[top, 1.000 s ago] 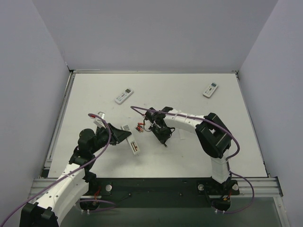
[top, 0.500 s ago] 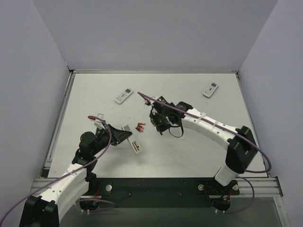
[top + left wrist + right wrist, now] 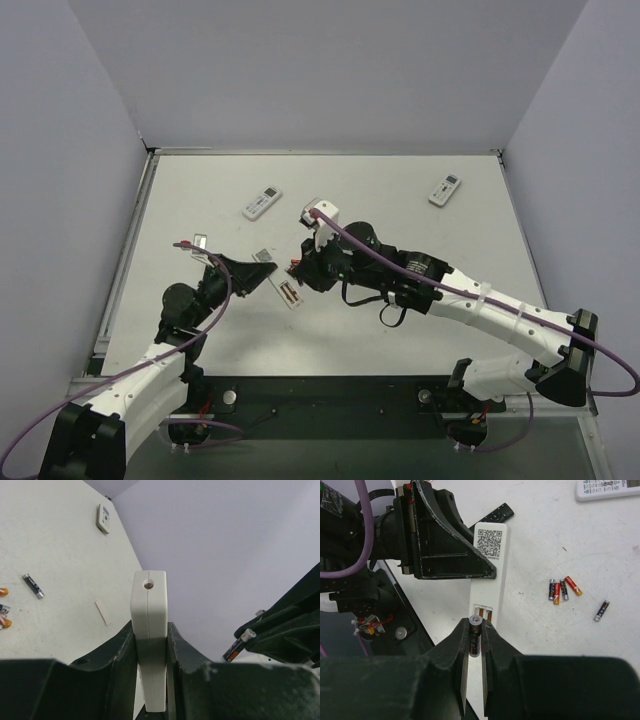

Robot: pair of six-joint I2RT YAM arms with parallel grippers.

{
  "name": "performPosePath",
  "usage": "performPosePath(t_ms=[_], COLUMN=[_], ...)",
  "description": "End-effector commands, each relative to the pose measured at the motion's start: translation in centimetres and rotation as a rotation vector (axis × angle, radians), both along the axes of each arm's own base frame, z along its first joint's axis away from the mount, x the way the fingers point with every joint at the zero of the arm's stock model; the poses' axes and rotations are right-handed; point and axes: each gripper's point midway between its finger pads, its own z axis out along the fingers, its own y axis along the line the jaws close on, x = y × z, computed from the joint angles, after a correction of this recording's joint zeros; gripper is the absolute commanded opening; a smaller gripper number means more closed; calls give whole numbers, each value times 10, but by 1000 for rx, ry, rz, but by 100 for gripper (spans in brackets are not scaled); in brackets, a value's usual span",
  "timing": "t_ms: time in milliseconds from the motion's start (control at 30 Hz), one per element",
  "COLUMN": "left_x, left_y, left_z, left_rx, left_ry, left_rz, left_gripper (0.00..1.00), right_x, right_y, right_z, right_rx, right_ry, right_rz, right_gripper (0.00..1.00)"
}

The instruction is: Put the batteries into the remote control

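Observation:
My left gripper [image 3: 258, 275] is shut on a white remote [image 3: 288, 296] and holds it by the sides; in the left wrist view the remote [image 3: 149, 600] stands edge-on between the fingers. In the right wrist view the remote [image 3: 488, 570] lies back side up with a QR label, and its battery compartment [image 3: 483, 614] is open. My right gripper [image 3: 476, 625] is shut on a battery [image 3: 475, 641], held upright just above that compartment. This battery also shows in the left wrist view [image 3: 234, 650]. Several loose batteries [image 3: 562, 589] lie on the table, and one [image 3: 601, 610] lies apart.
Two more white remotes lie at the back, one at the left [image 3: 262, 202] and one at the right [image 3: 444, 190]. A thin white cover strip [image 3: 103, 612] lies on the table. The dark flat piece [image 3: 496, 514] beyond the remote is the left gripper's other finger. Walls enclose the table.
My right arm has swung from the middle of the table toward the left gripper and now holds a battery over the remote's open compartment. The left arm has raised the remote slightly.

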Motion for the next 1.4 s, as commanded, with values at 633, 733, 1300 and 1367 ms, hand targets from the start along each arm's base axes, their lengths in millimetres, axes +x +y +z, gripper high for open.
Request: performPosePath(t_ms=[633,733,1300,1367], left_x=[-8,-9,-12,-11], left_y=[6,6,8,8], left_z=[75,76,85,84], left_rx=[-228,-240,-272,-270], left_ry=[-160,-160,-182,-181], left_rz=[6,6,5,5], left_gripper=[0,0,0,0], right_x=[-7,-7,-9,-9], right_y=[40,41,38,38], right_z=[-27,-29,-35,-33], right_rx=[-48,-62,-105,-99], right_ry=[-54,-71,-82,-85], right_rz=[59,62,59,58], right_gripper=[0,0,11,15])
